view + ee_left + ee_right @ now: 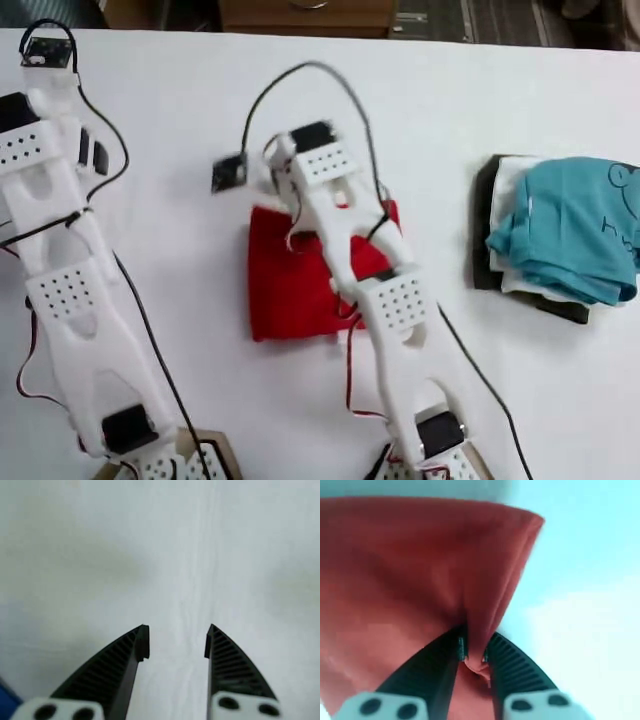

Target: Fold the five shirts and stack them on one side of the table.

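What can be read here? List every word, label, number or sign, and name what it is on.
Nothing can be quoted.
Dark print on the teal shirt, at the high view's right edge: cut off and too blurred to read.
The red shirt shows no print.

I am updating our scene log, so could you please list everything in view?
table: one, white, under everything
red shirt: one, red, middle of the table
teal shirt: one, teal, right side of the table, topmost of three
white shirt: one, white, under the teal shirt
black shirt: one, black, under the white shirt
left pincer: one, black, open over bare table
right pincer: one, black, shut on the red shirt
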